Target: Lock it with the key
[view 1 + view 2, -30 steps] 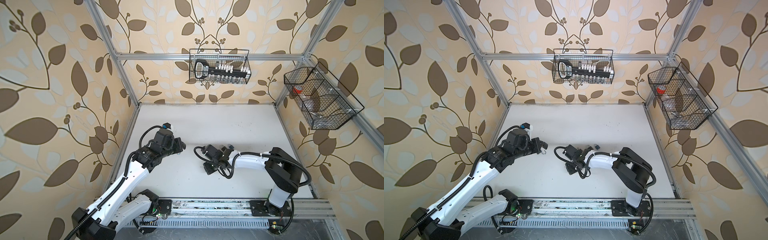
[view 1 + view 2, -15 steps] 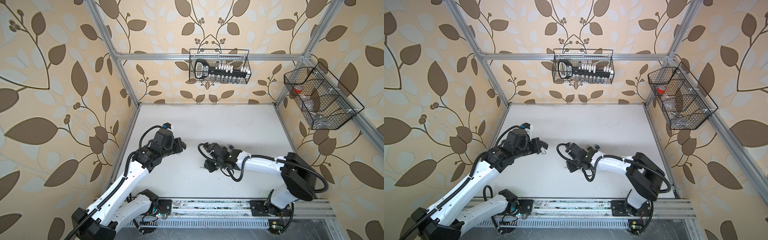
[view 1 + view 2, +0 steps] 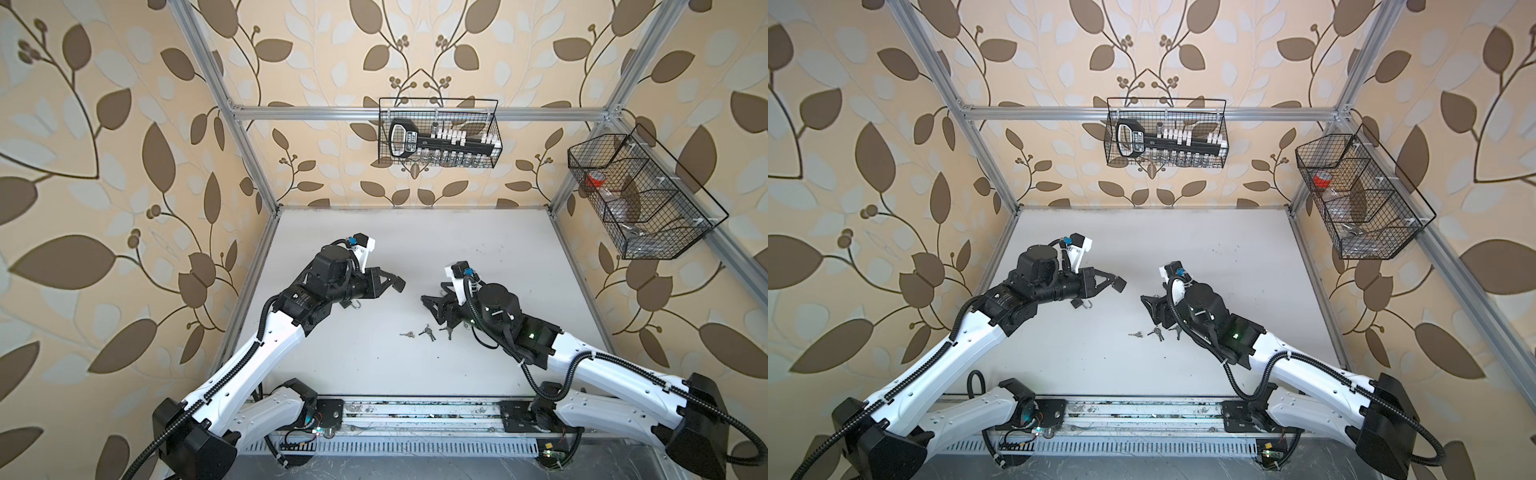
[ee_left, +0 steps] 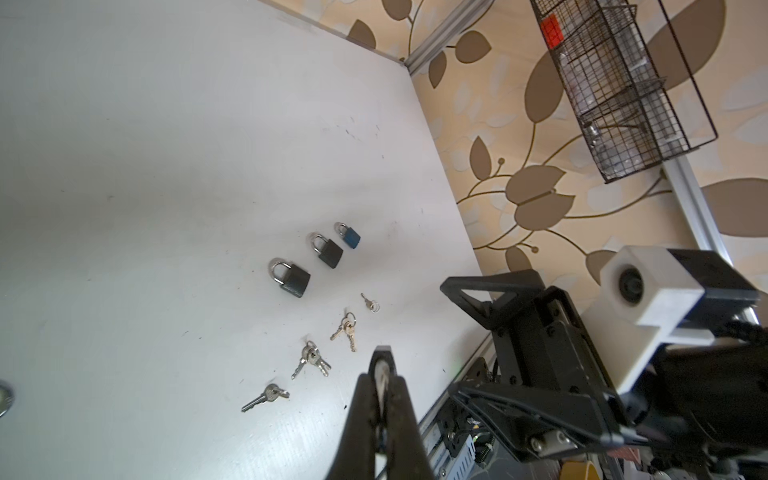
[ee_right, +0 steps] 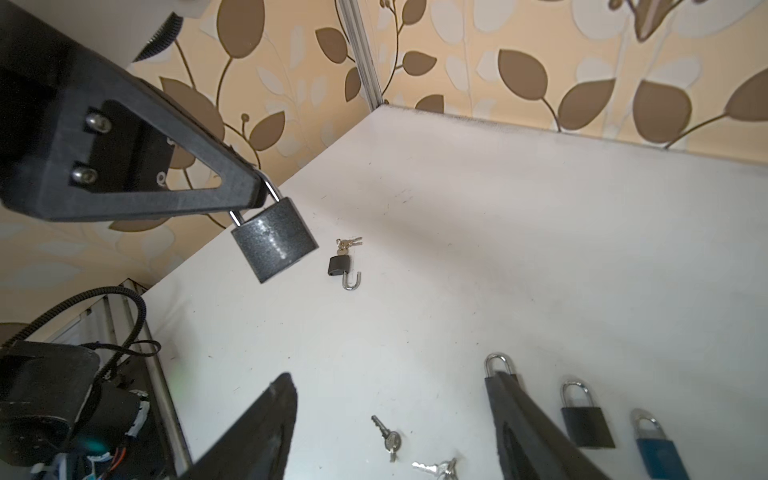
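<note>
Heads up, your left gripper (image 4: 382, 368) is clamped shut on the shackle of a padlock (image 5: 274, 239), which hangs off it above the surface (image 3: 457, 249). Your right gripper (image 5: 390, 378) is spread wide, holding nothing, right by the loose keys (image 3: 428, 332) lying on the surface. An open padlock (image 5: 341, 266) with keys in it lies near the left arm.

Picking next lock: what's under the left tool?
A grey padlock hangs from the left tool by its shackle; the fingers cover the shackle's top. Roughly below, on the table, lies an open padlock with keys in it.
</note>
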`<state>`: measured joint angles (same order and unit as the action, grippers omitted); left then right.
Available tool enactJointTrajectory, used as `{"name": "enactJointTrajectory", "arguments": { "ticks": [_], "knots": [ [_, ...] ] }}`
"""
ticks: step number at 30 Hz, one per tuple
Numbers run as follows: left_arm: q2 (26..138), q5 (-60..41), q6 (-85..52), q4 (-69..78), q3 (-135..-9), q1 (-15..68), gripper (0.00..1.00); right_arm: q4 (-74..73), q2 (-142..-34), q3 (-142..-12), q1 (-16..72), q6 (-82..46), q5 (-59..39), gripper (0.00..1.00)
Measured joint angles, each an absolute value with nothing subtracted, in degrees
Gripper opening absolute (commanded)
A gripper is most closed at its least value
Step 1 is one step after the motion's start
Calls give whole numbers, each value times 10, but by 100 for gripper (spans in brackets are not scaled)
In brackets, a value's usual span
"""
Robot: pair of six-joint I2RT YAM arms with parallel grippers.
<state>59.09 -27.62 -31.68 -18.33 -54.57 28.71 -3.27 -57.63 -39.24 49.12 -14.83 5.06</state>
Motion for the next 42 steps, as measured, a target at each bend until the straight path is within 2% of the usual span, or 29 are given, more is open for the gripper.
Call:
{"name": "enactJointTrajectory", "arguments": {
  "ticks": [8,17,28,37,42],
  "knots": [
    [604,-311,-315,-159,-557,331,0,-42,-545,-392,491,-10,-40,69],
    [617,-317,-315,-155,-565,346,0,-45,-557,-414,502,83,-36,69],
    [620,-322,-313,-149,-570,353,0,-48,-600,-436,514,105,-10,50],
    [620,-322,-312,-147,-570,353,0,-48,-606,-438,515,99,-4,40],
    [620,-321,-312,-146,-570,353,0,-49,-606,-438,516,89,-4,28]
  ]
}}
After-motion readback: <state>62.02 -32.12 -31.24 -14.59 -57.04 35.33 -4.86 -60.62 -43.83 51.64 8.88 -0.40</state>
